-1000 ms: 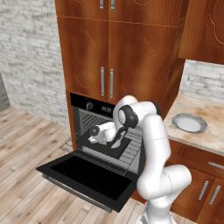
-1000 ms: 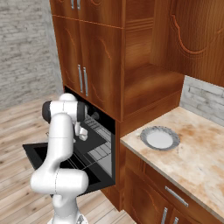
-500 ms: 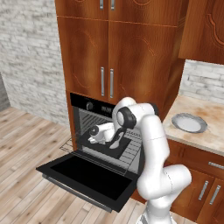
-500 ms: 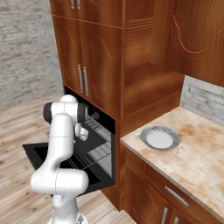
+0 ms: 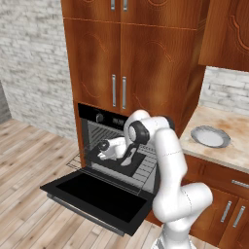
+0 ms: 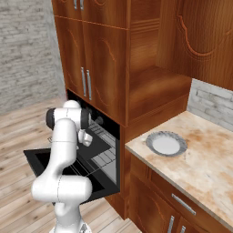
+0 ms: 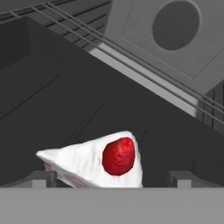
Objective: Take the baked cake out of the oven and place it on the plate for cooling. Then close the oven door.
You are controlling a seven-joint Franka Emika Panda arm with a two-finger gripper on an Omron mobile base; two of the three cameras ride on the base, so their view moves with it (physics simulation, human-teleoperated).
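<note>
The white robot arm reaches into the black built-in oven [image 5: 104, 127], whose wide black glass-fronted door [image 5: 99, 193] lies folded down flat and open. In the hand view, the two-finger gripper [image 7: 111, 180] has its jaws spread wide, one dark fingertip [image 7: 41, 178] on each side of the small white wedge of cake with a red berry on top [image 7: 98, 162]. The cake sits between the fingertips (contact with either one cannot be confirmed) and rests on the dark flat oven tray [image 7: 65, 105]. Behind the tray, the wire rack bars [image 7: 144, 72] and the grey rear wall with its round fan opening [image 7: 175, 24] are visible.

The round pale grey plate with a darker rim [image 6: 166, 144] sits on the beige mottled stone counter [image 6: 207, 168] to the right of the oven, well apart from the arm. Brown wooden cabinet doors [image 5: 121, 53] with silver bar handles stand closed above the oven.
</note>
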